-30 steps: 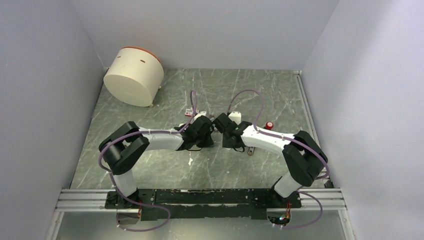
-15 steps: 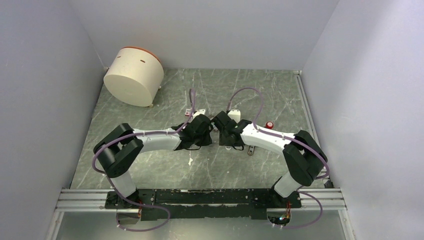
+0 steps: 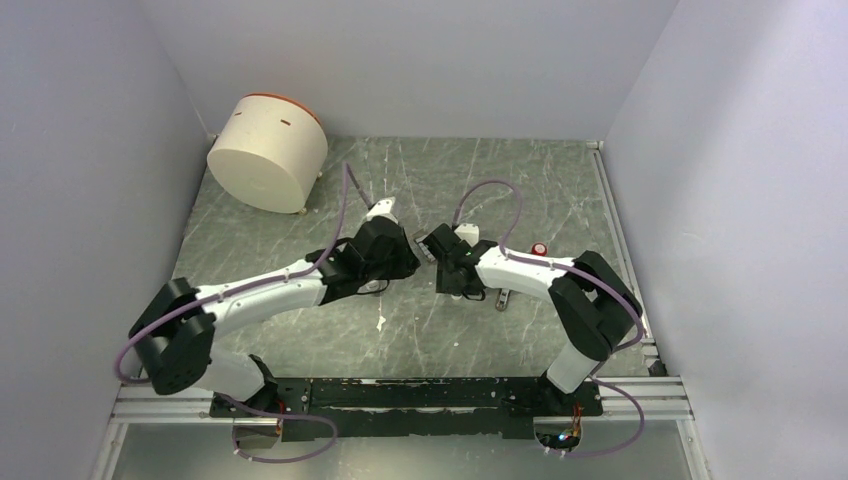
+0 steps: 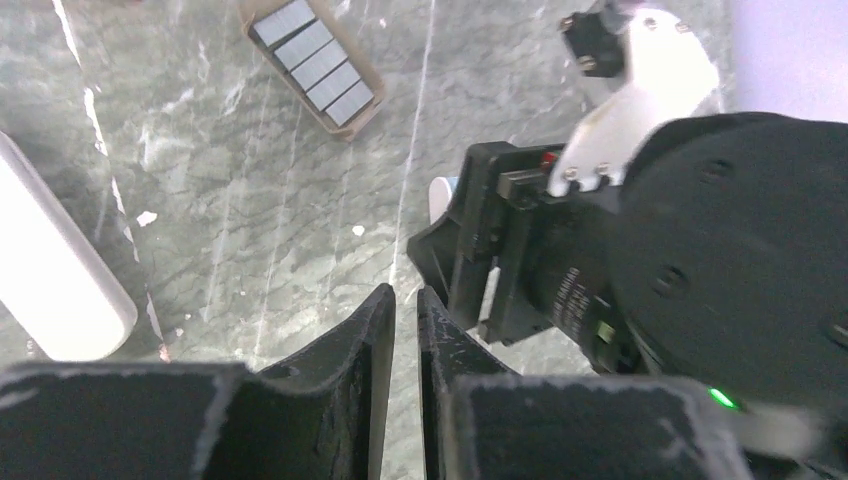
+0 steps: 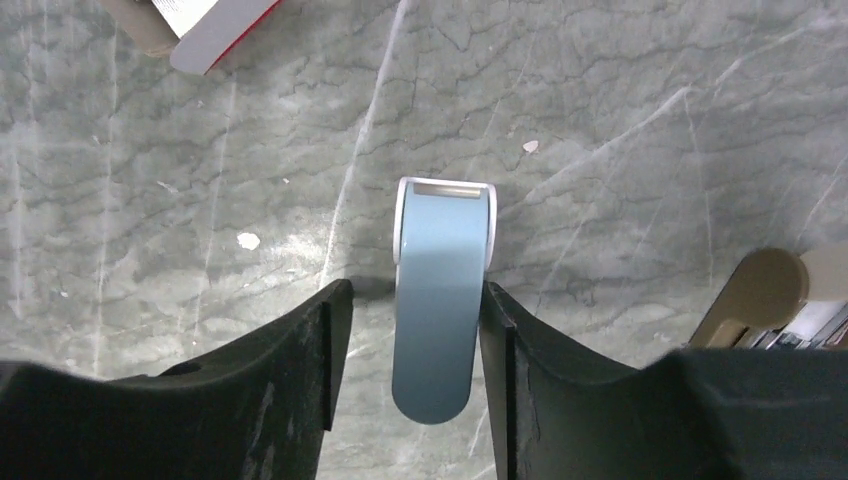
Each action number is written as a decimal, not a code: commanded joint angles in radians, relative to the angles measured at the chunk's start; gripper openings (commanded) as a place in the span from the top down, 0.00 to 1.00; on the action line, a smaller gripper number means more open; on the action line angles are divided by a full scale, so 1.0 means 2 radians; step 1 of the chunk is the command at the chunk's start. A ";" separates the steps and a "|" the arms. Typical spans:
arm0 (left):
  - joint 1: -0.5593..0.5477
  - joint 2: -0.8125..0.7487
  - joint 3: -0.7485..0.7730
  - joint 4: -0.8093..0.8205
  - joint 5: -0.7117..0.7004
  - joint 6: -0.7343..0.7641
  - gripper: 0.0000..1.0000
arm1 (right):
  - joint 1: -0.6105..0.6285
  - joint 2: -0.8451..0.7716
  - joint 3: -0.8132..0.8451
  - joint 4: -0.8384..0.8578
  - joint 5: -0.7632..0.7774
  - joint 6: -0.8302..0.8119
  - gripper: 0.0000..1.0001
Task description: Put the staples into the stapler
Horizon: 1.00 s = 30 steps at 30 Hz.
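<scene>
A white bar with a rounded end lies on the table at the left of the left wrist view, cut off by the frame edge. My left gripper (image 4: 405, 300) (image 3: 408, 257) is shut and empty beside it. My right gripper (image 5: 412, 295) (image 3: 428, 246) is open around a slim blue-grey bar with a white rim (image 5: 442, 300); its right finger touches the bar. I cannot tell whether this bar belongs to the stapler. The staples box (image 5: 215, 25), red with a white panel, lies beyond it. A brown tray of staple strips (image 4: 315, 60) (image 5: 760, 290) lies open nearby.
A large cream cylinder (image 3: 268, 150) stands at the back left. A small red thing (image 3: 539, 250) and a small brownish item (image 3: 502, 298) lie by the right arm. Grey walls close in the marble table (image 3: 300, 340) on three sides.
My left arm has stretched out, its elbow swinging down and left, and its gripper has pulled back a little from the right one. The right gripper has hardly moved.
</scene>
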 commanded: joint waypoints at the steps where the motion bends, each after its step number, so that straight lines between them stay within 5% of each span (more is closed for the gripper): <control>1: 0.004 -0.039 0.005 -0.034 -0.022 0.018 0.80 | -0.004 0.012 -0.010 0.027 -0.010 0.008 0.51; 7: 0.007 -0.062 0.002 -0.044 -0.020 0.027 0.79 | -0.004 0.035 -0.003 0.055 -0.009 -0.007 0.62; 15: 0.008 -0.079 -0.005 -0.049 -0.021 0.025 0.78 | -0.004 0.062 0.036 0.095 -0.017 -0.047 0.62; 25: 0.007 -0.088 0.007 -0.062 -0.029 0.037 0.73 | -0.006 0.012 0.070 0.024 0.036 -0.048 0.41; 30: 0.008 -0.096 0.006 -0.056 -0.015 0.048 0.57 | -0.020 -0.078 0.064 -0.019 0.117 -0.054 0.38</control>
